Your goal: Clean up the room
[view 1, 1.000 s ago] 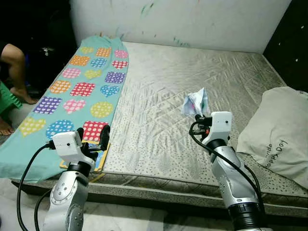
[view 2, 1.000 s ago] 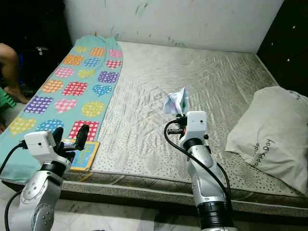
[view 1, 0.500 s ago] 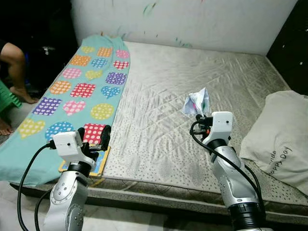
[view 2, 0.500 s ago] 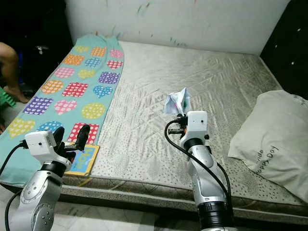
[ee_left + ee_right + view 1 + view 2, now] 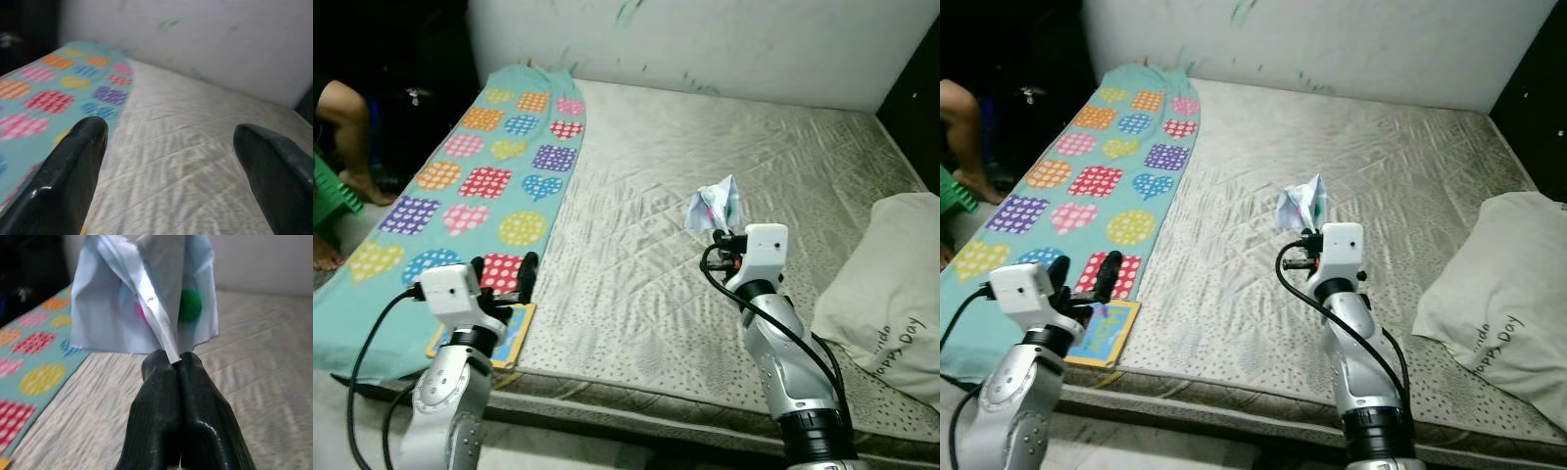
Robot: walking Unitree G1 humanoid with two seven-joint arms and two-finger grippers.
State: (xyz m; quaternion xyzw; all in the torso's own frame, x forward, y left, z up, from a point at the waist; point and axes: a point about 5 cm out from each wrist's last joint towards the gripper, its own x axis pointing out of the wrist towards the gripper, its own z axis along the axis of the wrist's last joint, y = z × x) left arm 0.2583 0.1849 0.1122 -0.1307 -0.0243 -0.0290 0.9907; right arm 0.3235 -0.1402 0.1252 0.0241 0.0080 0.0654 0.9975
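1. Nearest the robot, the left gripper (image 5: 502,274) is hovering with its fingers spread wide and nothing between them, just over a small colourful book (image 5: 484,333) lying flat at the near edge of the mattress (image 5: 636,294), beside the teal blanket (image 5: 460,186) with its hearts.
2. A little farther in, the right gripper (image 5: 1306,242) is pinching a crumpled paper wrapper (image 5: 142,298) — fingers pressed together on its lower corner, the sheet standing up above the tips and lifted off the bed.
3. The book is sitting directly below and ahead of the left gripper, its long side running away from the robot — so the left arm is the nearer one for it.
4. To the right, a grey pillow (image 5: 891,284) is resting on the mattress.
5. Farthest off, a person's leg (image 5: 347,127) is showing at the left edge.
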